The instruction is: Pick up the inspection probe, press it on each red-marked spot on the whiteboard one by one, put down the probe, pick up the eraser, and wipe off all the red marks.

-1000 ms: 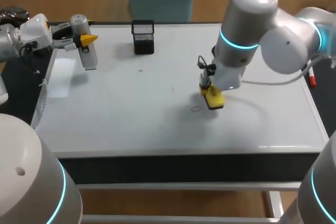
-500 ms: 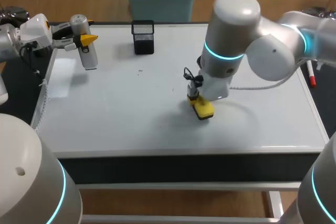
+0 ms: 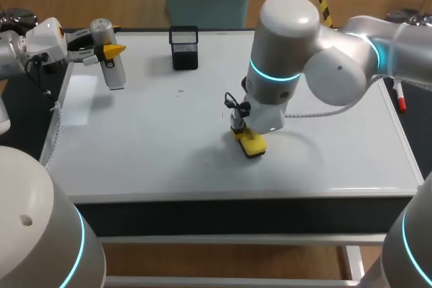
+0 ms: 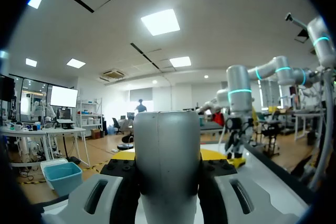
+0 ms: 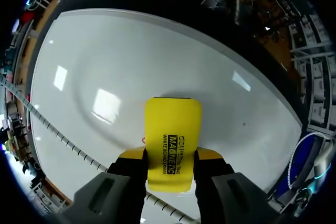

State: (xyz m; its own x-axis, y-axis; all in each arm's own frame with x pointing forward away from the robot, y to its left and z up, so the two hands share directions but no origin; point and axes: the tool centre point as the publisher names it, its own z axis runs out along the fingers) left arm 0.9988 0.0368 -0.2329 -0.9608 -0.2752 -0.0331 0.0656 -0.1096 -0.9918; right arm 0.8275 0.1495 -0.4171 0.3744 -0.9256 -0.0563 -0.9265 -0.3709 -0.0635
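My right gripper [image 3: 247, 139] is shut on the yellow eraser [image 3: 252, 146], which rests flat on the whiteboard [image 3: 155, 139] near its middle. In the right wrist view the eraser [image 5: 172, 145] sits between the fingers of that gripper [image 5: 170, 162], and a small red trace [image 5: 143, 140] shows at the eraser's edge. At the board's far left corner my left gripper [image 3: 106, 52] is shut on the grey cylindrical probe [image 3: 111, 65], held above the surface. The probe [image 4: 168, 166] fills the space between the fingers in the left wrist view.
A black mesh pen holder [image 3: 183, 47] stands at the back of the board. A red-capped marker [image 3: 401, 101] lies off the board's right edge. A faint speck [image 3: 180, 90] marks the board below the holder.
My right arm has slid the eraser leftward and slightly nearer the front edge, over the spot where a faint mark showed. The left arm has kept still with the probe.
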